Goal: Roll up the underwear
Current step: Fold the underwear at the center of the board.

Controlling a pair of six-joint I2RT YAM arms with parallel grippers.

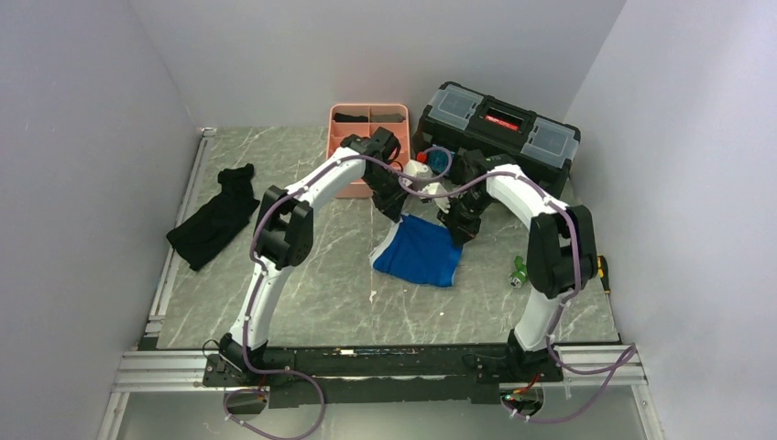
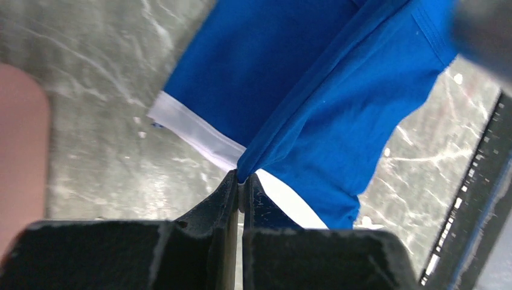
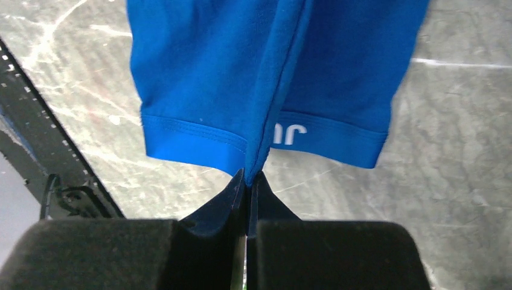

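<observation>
Pinching the underwear (image 1: 420, 252) at mid-frame by its upper edge, the left gripper (image 2: 241, 178) and right gripper (image 3: 248, 175) are clamping shut on fabric; moving both together, level, is likely keeping the roll straight.

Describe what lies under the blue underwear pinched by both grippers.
Under the underwear, pinched by the left gripper and right gripper, only the grey marbled table shows around its edges. Whatever lies beneath the cloth itself is covered.
</observation>
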